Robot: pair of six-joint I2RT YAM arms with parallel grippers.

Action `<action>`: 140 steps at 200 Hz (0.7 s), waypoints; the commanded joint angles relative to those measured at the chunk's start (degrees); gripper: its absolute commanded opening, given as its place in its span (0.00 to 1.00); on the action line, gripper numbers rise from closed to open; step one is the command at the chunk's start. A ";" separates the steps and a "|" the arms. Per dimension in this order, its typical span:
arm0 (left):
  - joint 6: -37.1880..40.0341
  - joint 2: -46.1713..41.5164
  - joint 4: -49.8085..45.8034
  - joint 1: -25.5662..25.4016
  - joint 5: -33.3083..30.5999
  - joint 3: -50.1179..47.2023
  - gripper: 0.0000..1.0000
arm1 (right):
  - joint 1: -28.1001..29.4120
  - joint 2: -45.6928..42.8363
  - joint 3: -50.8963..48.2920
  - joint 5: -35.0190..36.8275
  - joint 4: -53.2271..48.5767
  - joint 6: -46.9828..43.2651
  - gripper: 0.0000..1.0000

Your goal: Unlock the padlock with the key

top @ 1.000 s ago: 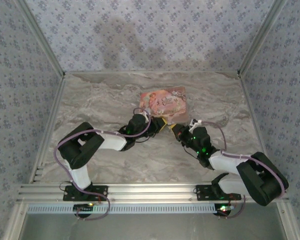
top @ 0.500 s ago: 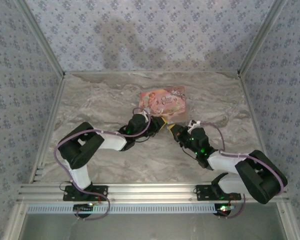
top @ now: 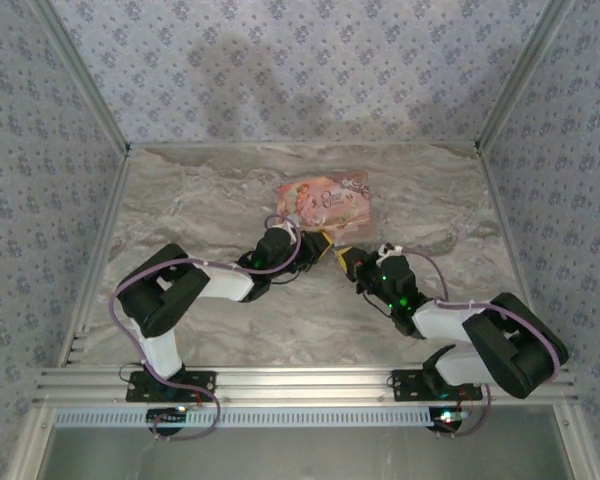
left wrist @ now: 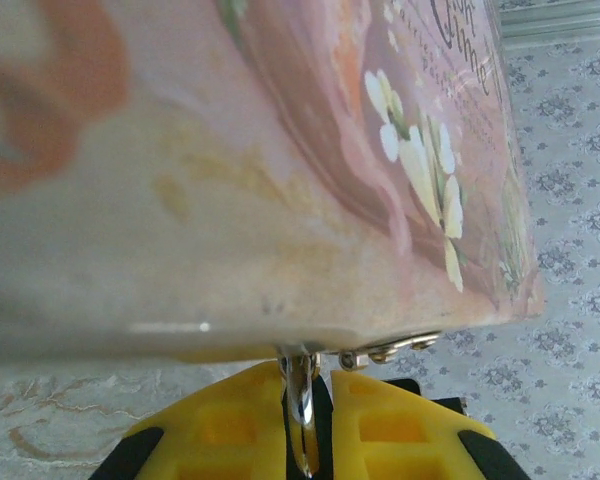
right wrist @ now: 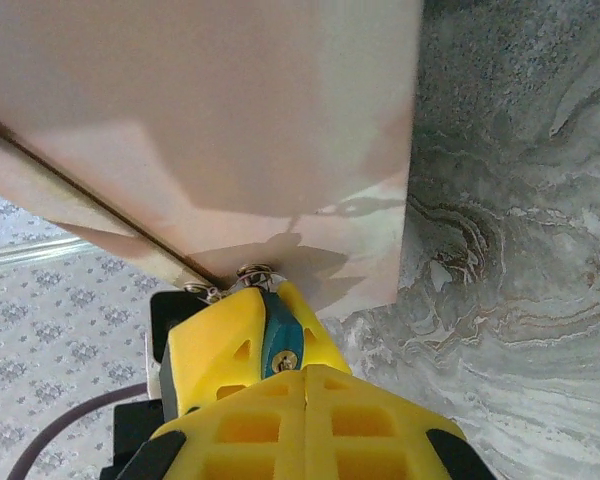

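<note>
The teal padlock [right wrist: 278,335] hangs at the near edge of the pink illustrated box [top: 327,203], its brass keyhole end facing my right wrist camera. My left gripper [top: 323,245] is shut on the padlock. In the left wrist view the padlock's shiny shackle [left wrist: 300,395] stands between the yellow fingers [left wrist: 220,430], hooked under the box [left wrist: 230,180] beside a small metal clasp [left wrist: 390,351]. My right gripper [right wrist: 305,378] is shut, its tips right up against the keyhole end. The key is hidden.
The box lies on the marble table [top: 210,200] towards the back middle. Both arms meet tip to tip just in front of it. Patterned walls [top: 70,200] with metal frame rails close in the table on three sides.
My right gripper has crept a little left and forward towards the left gripper, and the right arm's elbow has shifted left. The left arm and the box have stayed put.
</note>
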 commanded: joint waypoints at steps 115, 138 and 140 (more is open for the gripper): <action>-1.81 0.34 9.46 -3.45 7.96 2.72 0.00 | 0.43 4.61 7.86 3.53 -7.01 -0.72 0.00; -1.63 0.34 9.54 -4.52 8.60 3.07 0.00 | 0.54 6.86 10.51 3.45 -7.06 -1.82 0.00; -1.63 0.34 9.51 -4.58 8.63 3.09 0.00 | 0.62 7.11 10.64 3.44 -6.89 -1.82 0.00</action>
